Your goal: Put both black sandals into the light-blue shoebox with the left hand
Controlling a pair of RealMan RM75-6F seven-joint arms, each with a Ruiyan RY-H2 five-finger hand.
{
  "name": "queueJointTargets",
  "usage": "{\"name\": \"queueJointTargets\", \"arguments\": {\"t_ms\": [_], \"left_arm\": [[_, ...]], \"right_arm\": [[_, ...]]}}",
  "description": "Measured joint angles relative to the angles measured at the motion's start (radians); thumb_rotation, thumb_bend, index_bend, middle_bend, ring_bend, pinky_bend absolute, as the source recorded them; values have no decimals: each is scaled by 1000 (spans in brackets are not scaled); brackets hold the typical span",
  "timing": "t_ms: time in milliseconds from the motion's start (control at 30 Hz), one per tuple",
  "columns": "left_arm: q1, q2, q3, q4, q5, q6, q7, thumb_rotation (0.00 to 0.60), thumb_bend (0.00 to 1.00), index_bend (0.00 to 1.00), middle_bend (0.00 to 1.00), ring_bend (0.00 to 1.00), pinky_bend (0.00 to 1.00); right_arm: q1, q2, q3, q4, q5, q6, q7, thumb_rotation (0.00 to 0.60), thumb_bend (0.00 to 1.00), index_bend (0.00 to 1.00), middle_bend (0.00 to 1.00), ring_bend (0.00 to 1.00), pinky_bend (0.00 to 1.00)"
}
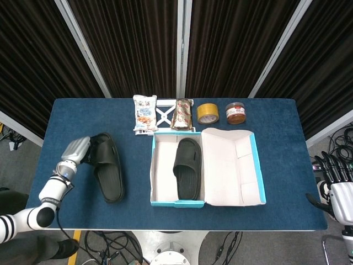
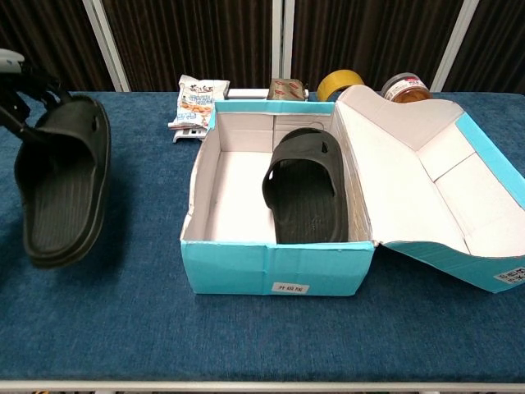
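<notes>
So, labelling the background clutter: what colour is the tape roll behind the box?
Yellow; the tape roll shows best in the head view.

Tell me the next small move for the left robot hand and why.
Probably carry the held sandal rightward toward the shoebox. The left robot hand grips it at one end, apparently lifted off the table, and the box's left half beside the other sandal is free.
</notes>
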Motion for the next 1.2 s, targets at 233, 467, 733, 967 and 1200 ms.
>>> {"name": "queueJointTargets", "arguments": {"t_ms": [233,467,733,967,1200], "left_arm": [[41,-36,-105,11,257,44,-425,600,59,515,490,781,803],[9,-183,-141,127,556,113,-692,600,60,505,484,778,782],[-71,-422,-127,353,652,234,-656,600,58,492,480,758,772],[-112,-515,-90,490,690,293,-563,600,58,490,480,751,763],[-110,-554,-29,552,700,307,-542,600,46,490,480,751,756]], "right_arm": [[-3,6,-2,-21,-4,3,-22,600,31,0,0,0,0],[-11,14,-6,-38,2,6,-38,600,31,0,0,0,0],[-17,17,-7,-47,6,6,-46,600,31,0,0,0,0],[-19,17,-6,-45,9,7,-42,600,30,0,0,0,0],[-17,13,-5,-36,12,0,-32,600,30,0,0,0,0]]}}
